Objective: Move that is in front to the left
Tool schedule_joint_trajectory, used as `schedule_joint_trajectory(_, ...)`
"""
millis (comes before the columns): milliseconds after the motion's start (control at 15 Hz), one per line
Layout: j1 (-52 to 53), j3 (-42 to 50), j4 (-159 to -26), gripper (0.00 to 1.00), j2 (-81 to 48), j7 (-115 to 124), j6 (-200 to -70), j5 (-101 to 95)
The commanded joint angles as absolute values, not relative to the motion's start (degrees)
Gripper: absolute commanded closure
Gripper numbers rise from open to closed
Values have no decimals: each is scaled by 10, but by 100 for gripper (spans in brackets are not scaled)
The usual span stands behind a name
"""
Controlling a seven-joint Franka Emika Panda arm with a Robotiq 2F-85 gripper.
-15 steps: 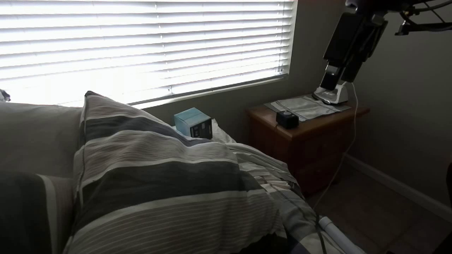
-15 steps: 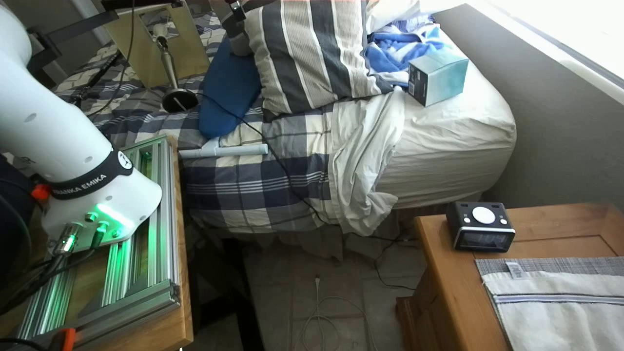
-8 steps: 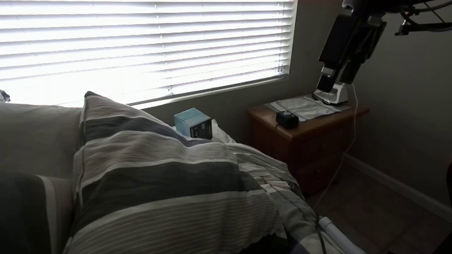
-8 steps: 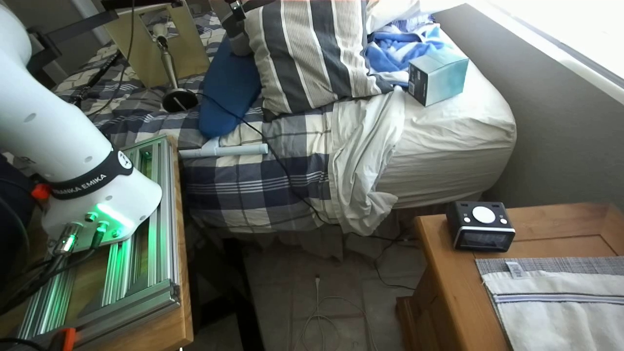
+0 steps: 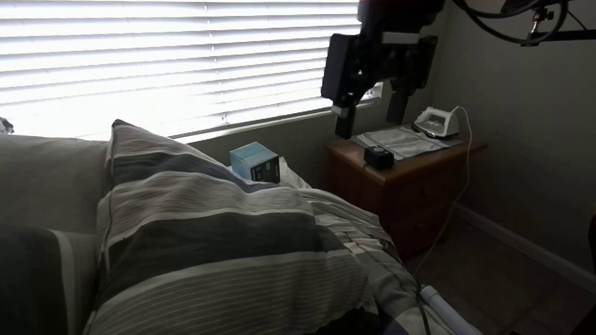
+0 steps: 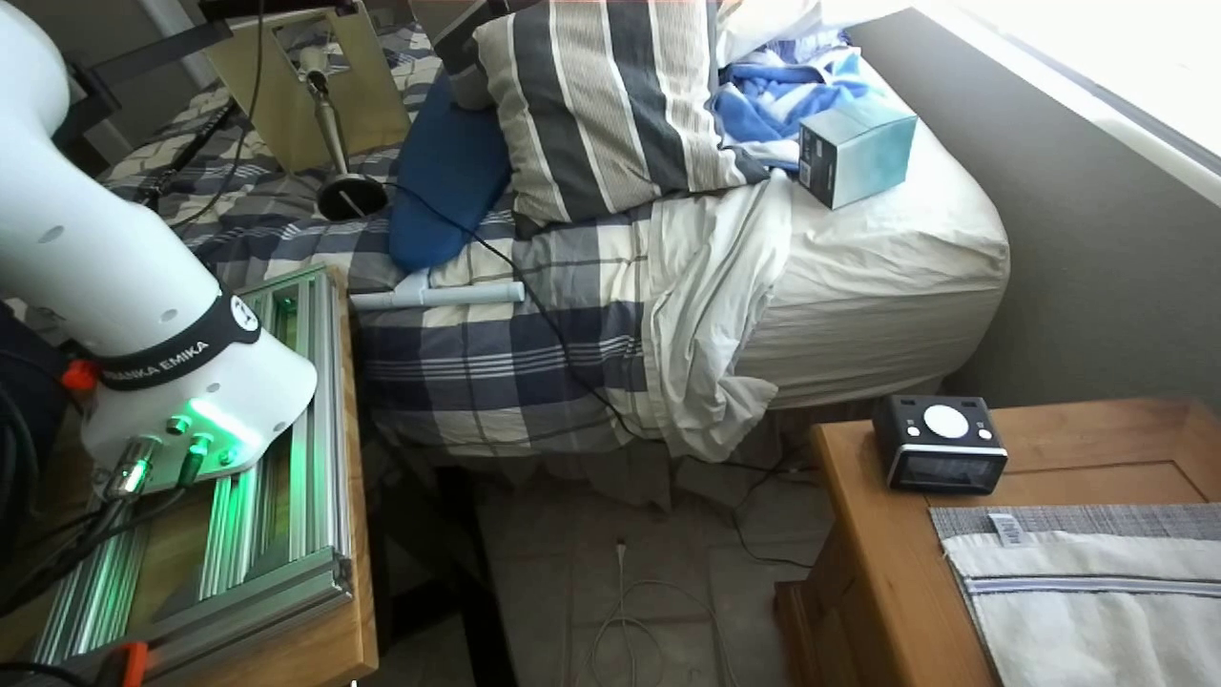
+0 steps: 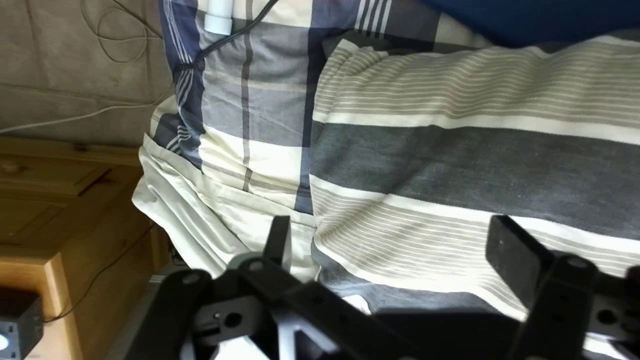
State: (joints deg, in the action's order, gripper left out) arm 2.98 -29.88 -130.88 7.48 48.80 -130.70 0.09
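Wrist view shows your claw (image 7: 389, 239) spread, holding nothing; it has swung sideways, uncovering the iron (image 5: 447, 126) in an exterior view. The pillow (image 7: 450, 165), likely your target, lies unmoved on the bed (image 6: 887, 272); grasping seems next.

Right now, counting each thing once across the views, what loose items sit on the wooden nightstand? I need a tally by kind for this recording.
Black device, apparently a clock: 1
White iron: 1
Cloth, seemingly a single piece: 1
Total: 3
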Motion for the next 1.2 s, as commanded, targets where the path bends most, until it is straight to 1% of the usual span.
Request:
schedule_joint_trajectory(0, 73, -274, -1165, 0, -68, 627, -1243, -108)
schedule_joint_trajectory(133, 114, -243, -1104, 0, -124, 665, -1240, -132)
schedule_joint_trajectory(467, 215, -177, -954, 0, -239, 719, -1234, -115)
schedule_joint_trajectory(867, 308, -125, -777, 0, -374, 718, -1285, -121)
schedule_joint_trajectory(1133, 369, -71, -669, 0, -455, 698, -1261, -164)
